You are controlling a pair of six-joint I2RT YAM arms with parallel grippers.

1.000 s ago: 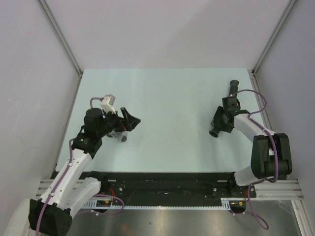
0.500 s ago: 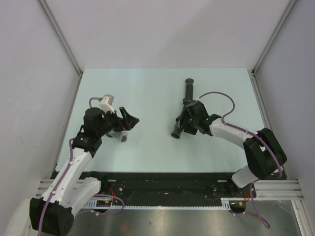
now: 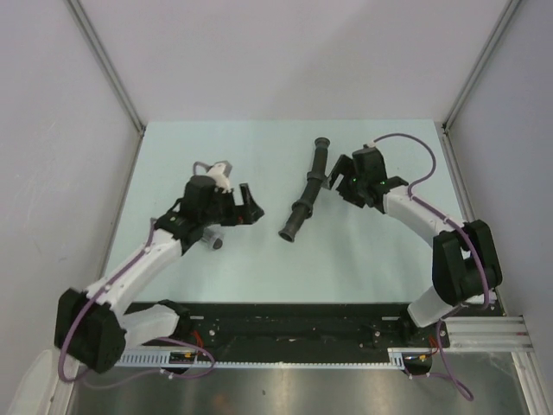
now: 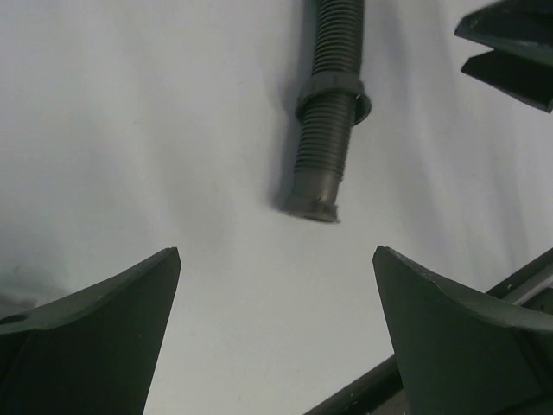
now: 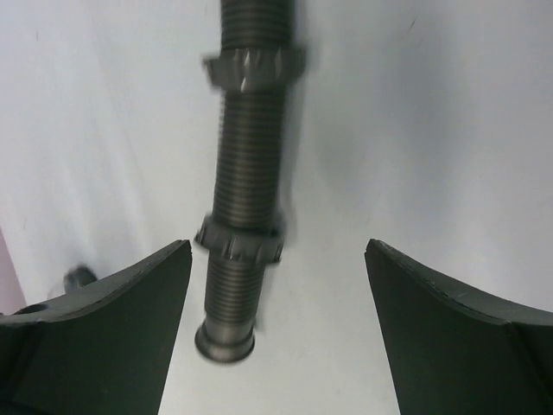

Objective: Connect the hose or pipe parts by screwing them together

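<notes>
Currently I am reading this as the set-up stage before the join; no screwing is happening yet. The hose (image 3: 301,203) is lying free on the table (image 3: 233,147), running from the far centre toward the near side with a slight bend. The short grey fitting (image 3: 213,243) is sitting apart from the hose's near end, just beside the left arm and nearer the bases than the left fingers (image 4: 95,337).

Right fingers (image 5: 104,337): they are standing wide apart, one on either side of the hose (image 5: 246,190). Bare table is showing between each finger and the ribbed body, so they are touching nothing and carrying nothing. The wrist view is showing two toothed collars and a flared end, slightly smeared.

Left fingers: they are spread fully and holding nothing. They are hovering over bare table, with the hose's open end (image 4: 313,206) lying ahead of them, not between them.

What the next move is calling for, in my judgement:
- one arm closing on the hose near a collar and steadying it;
- the other arm also closing on the hose;
- the two ends lining up square before any turning, since a tilted start is likely to cross the threads;
- a firm grip, because the ribbed body is looking apt to flex.
</notes>
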